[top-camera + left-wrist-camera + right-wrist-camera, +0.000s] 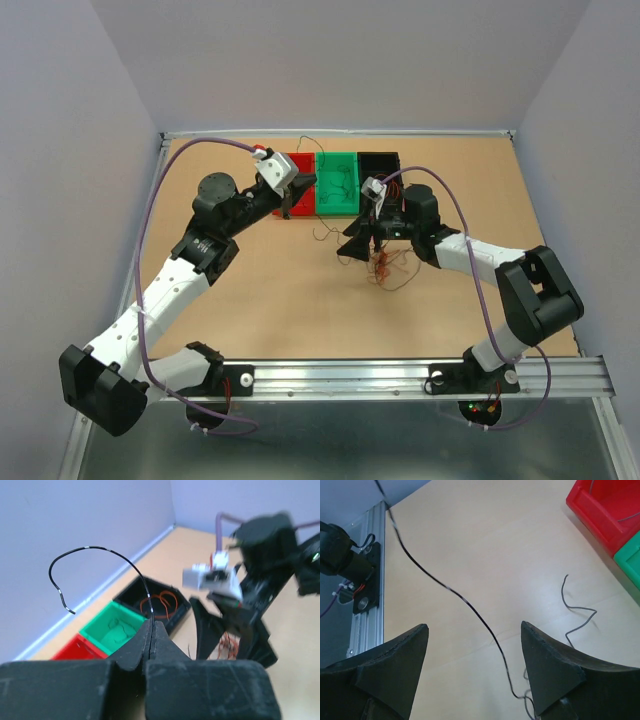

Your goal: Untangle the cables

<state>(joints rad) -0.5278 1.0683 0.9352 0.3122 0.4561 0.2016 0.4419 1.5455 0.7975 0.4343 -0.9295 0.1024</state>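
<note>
My left gripper [151, 624] is shut on a thin dark cable [100, 549] that arcs up and left from the fingertips, above the bins. In the top view it [287, 205] hangs over the red bin's near edge. My right gripper [474, 627] is open, with a dark cable [450, 591] running slantwise between its fingers without touching them. In the top view it [358, 243] hovers just left of the orange-red cable clump [385, 268] on the table. The clump also shows under it in the left wrist view [229, 647].
Three bins stand in a row at the back: red [300, 163], green [338, 157], black [379, 157]. The black bin [176, 592] holds orange loops and the green bin [95, 621] holds dark wire. A loose grey wire [572, 611] lies on the table near the red bin [605, 510].
</note>
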